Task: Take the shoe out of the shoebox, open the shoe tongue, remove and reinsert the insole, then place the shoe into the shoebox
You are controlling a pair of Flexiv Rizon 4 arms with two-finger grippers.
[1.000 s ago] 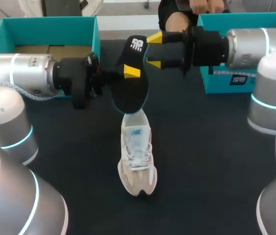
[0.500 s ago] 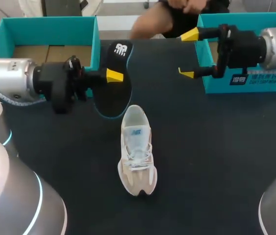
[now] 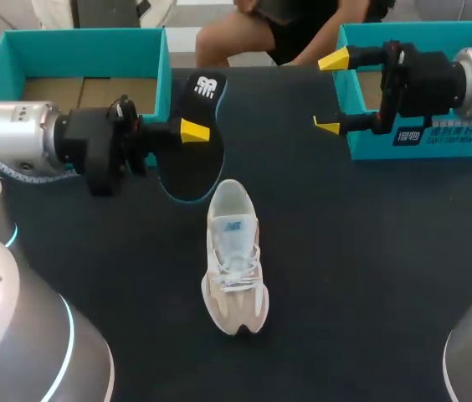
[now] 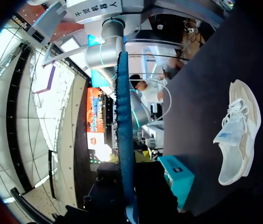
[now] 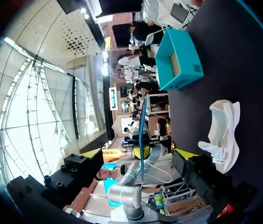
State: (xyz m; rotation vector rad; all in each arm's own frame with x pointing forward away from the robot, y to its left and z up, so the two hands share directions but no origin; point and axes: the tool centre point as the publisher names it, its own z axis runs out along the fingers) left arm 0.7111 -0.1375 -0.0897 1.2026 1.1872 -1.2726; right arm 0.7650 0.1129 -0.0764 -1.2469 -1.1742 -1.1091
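The black insole (image 3: 198, 167) is clamped between the fingers of the left gripper (image 3: 192, 131) and is held flat above the table (image 3: 345, 251), just beside the left teal box (image 3: 77, 40). In the left wrist view the insole (image 4: 123, 140) is seen edge-on between the fingers. The white shoe (image 3: 234, 260) is left lying on the table near the middle, its heel end close under the insole. The right gripper (image 3: 330, 92) is held with its fingers spread wide and nothing between them, at the near corner of the right teal box (image 3: 403, 32).
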